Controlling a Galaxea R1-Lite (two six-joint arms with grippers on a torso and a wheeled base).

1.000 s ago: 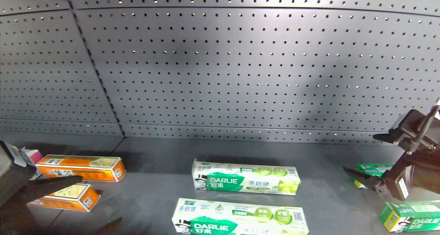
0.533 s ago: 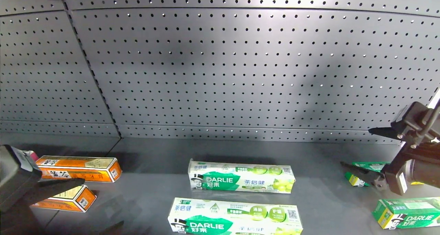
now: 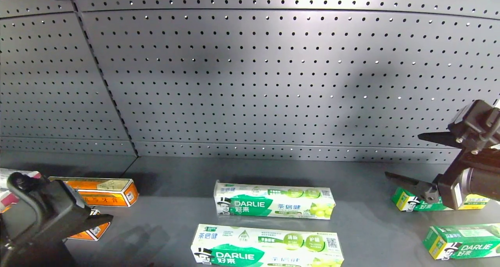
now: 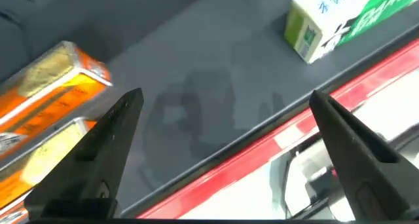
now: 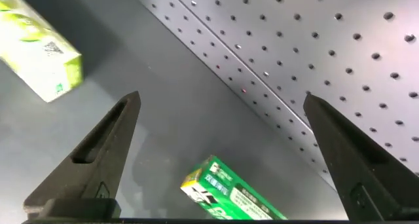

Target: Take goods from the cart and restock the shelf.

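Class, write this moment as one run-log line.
left gripper open, empty, near orange boxes | right gripper open, empty, near green box | shelf partly stocked

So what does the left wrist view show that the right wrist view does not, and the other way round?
Left wrist view, not the right one: two orange boxes side by side and the shelf's red front edge. Right wrist view, not the left one: the perforated back panel and a dark green box lying on the floor near it. Both share the grey shelf floor, the end of a white-and-green box (the same box or not, I cannot tell), and an open, empty hand: the left hand and the right hand.
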